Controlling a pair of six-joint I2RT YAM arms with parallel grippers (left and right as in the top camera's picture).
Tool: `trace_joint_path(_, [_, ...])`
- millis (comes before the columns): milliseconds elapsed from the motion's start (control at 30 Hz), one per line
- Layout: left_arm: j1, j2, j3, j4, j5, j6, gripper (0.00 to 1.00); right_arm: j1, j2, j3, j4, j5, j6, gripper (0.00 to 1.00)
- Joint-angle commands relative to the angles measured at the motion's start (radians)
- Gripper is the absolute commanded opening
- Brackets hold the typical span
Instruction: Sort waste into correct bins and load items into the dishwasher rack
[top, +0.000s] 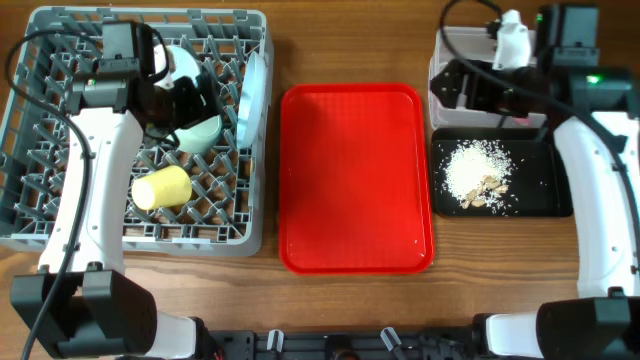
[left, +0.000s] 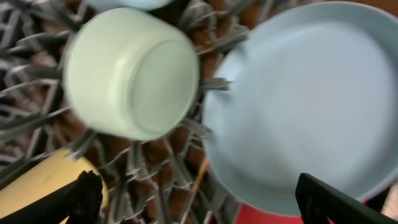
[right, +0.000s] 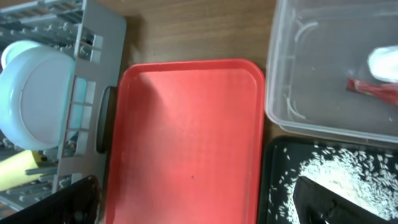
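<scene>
Left gripper (left: 208, 202), fingers wide, over the rack (left: 155, 183): yellow cup (left: 37, 186) beside one fingertip, bowl (left: 130, 71) ahead, plate (left: 305, 106) beyond the other. Right gripper (right: 205, 202), also wide: rice crumbs (right: 348, 168) in the black tray (right: 277, 205) by one fingertip, wrapper (right: 373, 89) and tissue (right: 385, 62) in the clear tub (right: 292, 74) beyond

No text, label, brand, number or sign can be read on anything in view.

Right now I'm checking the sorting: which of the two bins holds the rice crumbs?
The shallow black tray, with crumbs piled on its floor; the clear tub beside it holds a red wrapper instead.
</scene>
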Motion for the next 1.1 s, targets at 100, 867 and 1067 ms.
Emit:
trace_joint_path(100, [-0.035,-0.001,0.006,-0.141,-0.091,0.044,1.0,0.006,0.008,0.018,-0.099,0.175,0.104,1.0])
trace_joint_path(867, [-0.14,-0.886,-0.541,0.113,-0.008,0.158,1.0,0.006,-0.844,-0.498,0.026,0.334,0.075,1.0])
trace_joint_path(1067, [-0.14,-0.937,-0.541,0.098,-0.008,0.158,1.0,0.006,-0.84,-0.498,0.016,0.334,0.075,1.0])
